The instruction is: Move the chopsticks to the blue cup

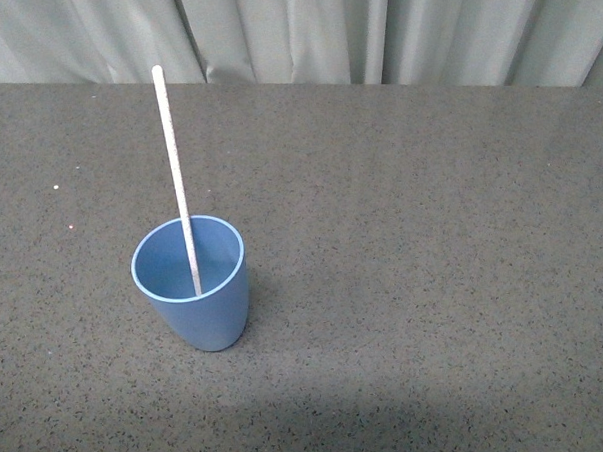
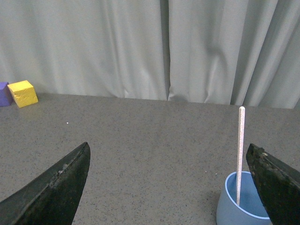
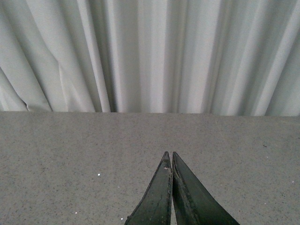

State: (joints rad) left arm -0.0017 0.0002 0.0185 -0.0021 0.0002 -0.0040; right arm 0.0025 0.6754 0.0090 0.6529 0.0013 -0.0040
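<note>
The chopstick (image 1: 176,176) stands in the blue cup (image 1: 200,300) on the surface (image 1: 432,230), leaning far-left. The left claw (image 2: 168,187) is released, empty; the right claw (image 3: 171,161) is clenched on nothing.

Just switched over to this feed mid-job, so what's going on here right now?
Nothing is being held at the moment. The chopstick already stands in the blue cup on the table, leaning on the rim. The left gripper is open, back from the cup with the chopstick showing between its fingers. The right gripper is shut and empty over bare table. A yellow block and a purple one sit far off by the curtain.
</note>
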